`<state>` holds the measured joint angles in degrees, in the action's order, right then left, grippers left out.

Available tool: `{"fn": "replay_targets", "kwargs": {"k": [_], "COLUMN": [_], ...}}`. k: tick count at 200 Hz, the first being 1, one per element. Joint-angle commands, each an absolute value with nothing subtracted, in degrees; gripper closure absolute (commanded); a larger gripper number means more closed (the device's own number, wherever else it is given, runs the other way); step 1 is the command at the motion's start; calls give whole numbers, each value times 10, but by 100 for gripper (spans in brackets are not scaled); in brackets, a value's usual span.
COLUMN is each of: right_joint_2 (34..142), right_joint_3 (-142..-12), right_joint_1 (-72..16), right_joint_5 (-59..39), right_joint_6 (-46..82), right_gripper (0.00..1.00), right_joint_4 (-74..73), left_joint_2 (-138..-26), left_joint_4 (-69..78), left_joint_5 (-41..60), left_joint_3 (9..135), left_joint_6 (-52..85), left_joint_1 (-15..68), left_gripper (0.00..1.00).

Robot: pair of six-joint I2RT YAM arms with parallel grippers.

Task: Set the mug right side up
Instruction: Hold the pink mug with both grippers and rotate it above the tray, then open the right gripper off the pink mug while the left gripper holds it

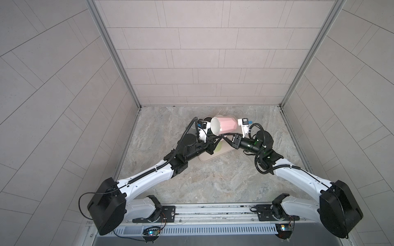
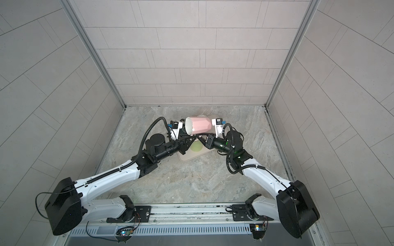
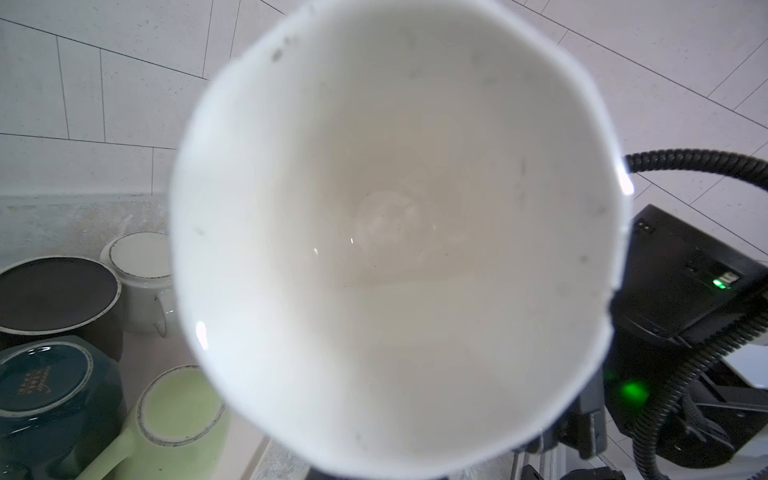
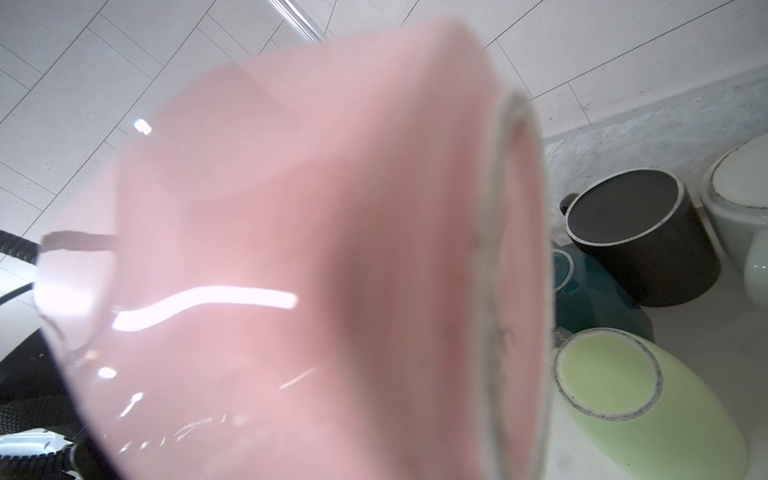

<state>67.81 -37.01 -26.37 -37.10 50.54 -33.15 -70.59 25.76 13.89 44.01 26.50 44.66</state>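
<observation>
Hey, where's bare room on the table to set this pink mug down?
The widest bare stretch of table lies between the tray and the base rail. A narrower strip runs between the tray and the back wall. Crowded: the tray, holding the green mug, teal mug, dark mug and white mug, under the pink mug.

- Left arm [image 1: 147, 175], right arm [image 1: 298, 173]: both extended inward, converging at centre.
- Left gripper [image 1: 218, 138]: jaws closed.
- Right gripper [image 1: 226, 138]: just beside left gripper; jaw gap unreadable.
</observation>
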Motion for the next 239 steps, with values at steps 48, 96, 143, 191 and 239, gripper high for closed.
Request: {"fn": "replay_targets", "kwargs": {"k": [48,96,143,191,239], "right_joint_2": [681,676,661,607,549], "right_joint_3": [-359,-358,-358,-370,-380], "right_joint_1": [-266,-266,-266,-265,-259], "right_joint_5": [-369,-361,-343,-262,-173], "right_joint_6": [497,483,455,386,354], "right_gripper": [70,69,60,48,42], "right_joint_4": [-379,-361,-323,-162,-29], "left_joint_2": [-692,-690,-693,-698,-698], "left_joint_4": [213,187,165,151,108], "left_joint_5": [91,70,45,42,30], "left_joint_3": [481,485,491,493,505], "left_joint_6": [232,201,186,178,175], "left_joint_1": [449,448,448,430,399], "left_gripper": [100,100,100,100,100]}}
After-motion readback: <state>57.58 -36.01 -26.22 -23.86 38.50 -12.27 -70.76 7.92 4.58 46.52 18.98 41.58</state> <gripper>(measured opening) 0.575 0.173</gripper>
